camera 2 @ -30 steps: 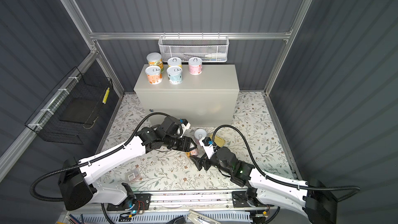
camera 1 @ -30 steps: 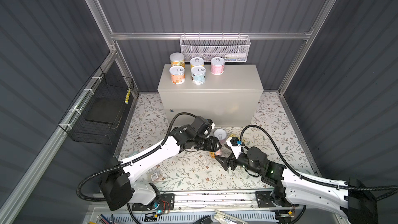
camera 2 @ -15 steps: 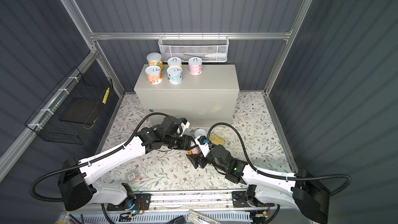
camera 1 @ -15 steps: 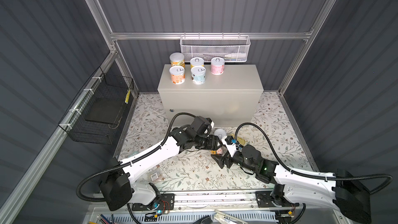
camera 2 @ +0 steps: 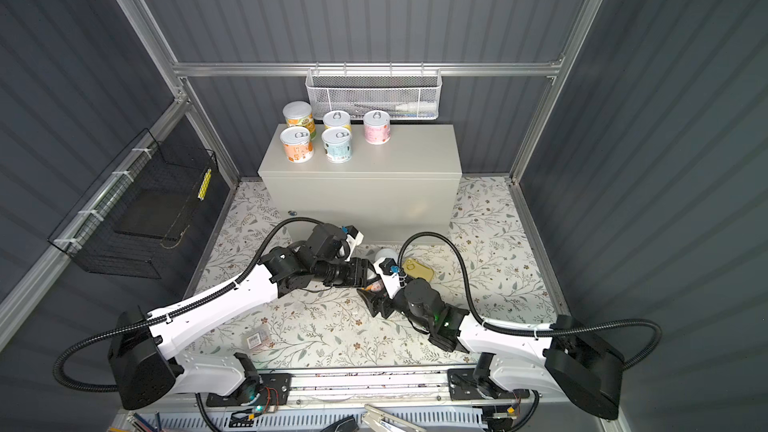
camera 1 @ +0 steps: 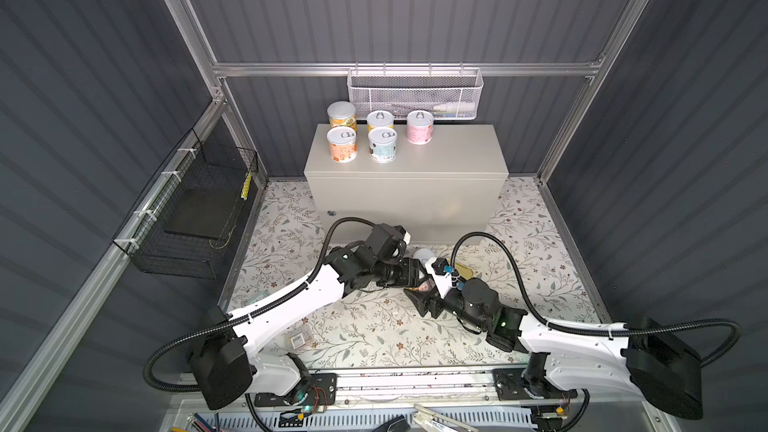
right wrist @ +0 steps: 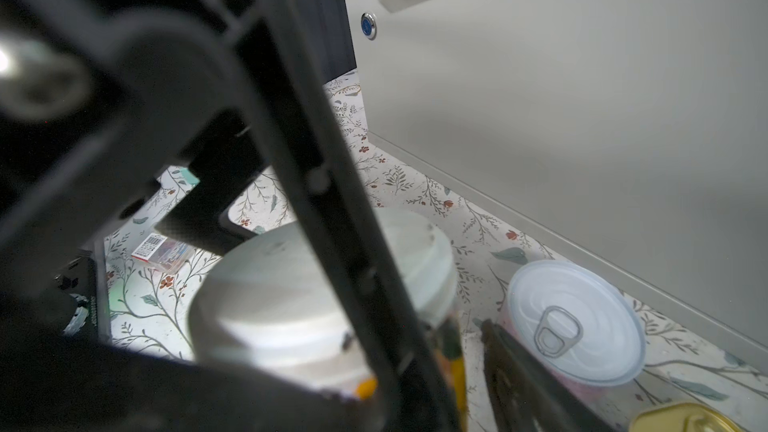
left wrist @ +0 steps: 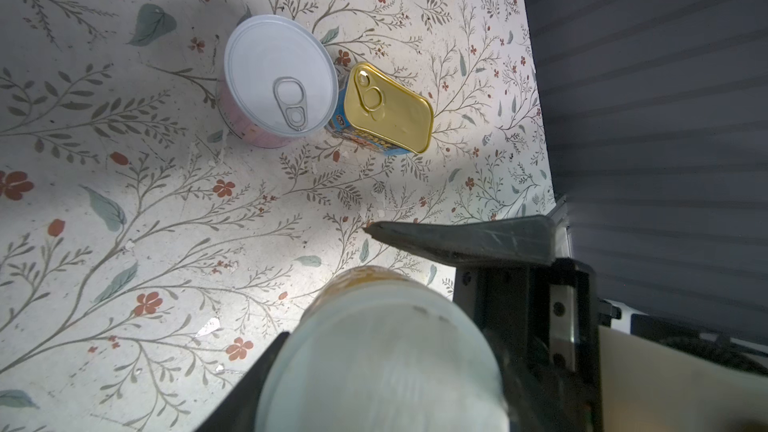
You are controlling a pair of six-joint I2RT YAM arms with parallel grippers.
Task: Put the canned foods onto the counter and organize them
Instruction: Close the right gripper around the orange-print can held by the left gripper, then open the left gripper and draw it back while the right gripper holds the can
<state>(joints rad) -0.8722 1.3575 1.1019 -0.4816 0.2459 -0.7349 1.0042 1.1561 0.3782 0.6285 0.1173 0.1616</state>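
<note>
Dark grey walls [camera 1: 415,6] with long ridges stood all around, held up by shiny metal bars [camera 1: 399,69]. Down below lay a pale floor mat [camera 1: 374,338] printed with little leaves and red flowers. At the back of the mat sat the counter [camera 1: 453,155], a big smooth beige-grey metal box with a flat top and a small round lock [camera 1: 331,213] on its front. A black wire basket [camera 1: 187,218] hung on the left wall. A white mesh basket [camera 1: 413,95] hung on the back wall, just above the counter.

Two white and black arms [camera 1: 291,305] met low in front of the counter. The left gripper [left wrist: 328,280] was squeezed tight on a round can [left wrist: 382,359] with an orange-yellow side and a whitish lid. The right gripper [camera 2: 376,289] had its fingers spread wide on either side of that same can. I could not tell if they pressed on it.

Five round cans [camera 1: 382,137] stood in two rows on the back left part of the counter top. Their labels were orange, yellow, blue and pink. On the mat near the grippers, a pink can [left wrist: 278,81] with a pull ring stood just beside a gold tin [left wrist: 390,114] with rounded corners. A small clear packet [camera 1: 301,338] lay well apart from them.

From above, the arms hid most of the held can and the pink can. The right wrist view was blurry, with a thick black bar across it. The things in the white basket were too small to make out.
</note>
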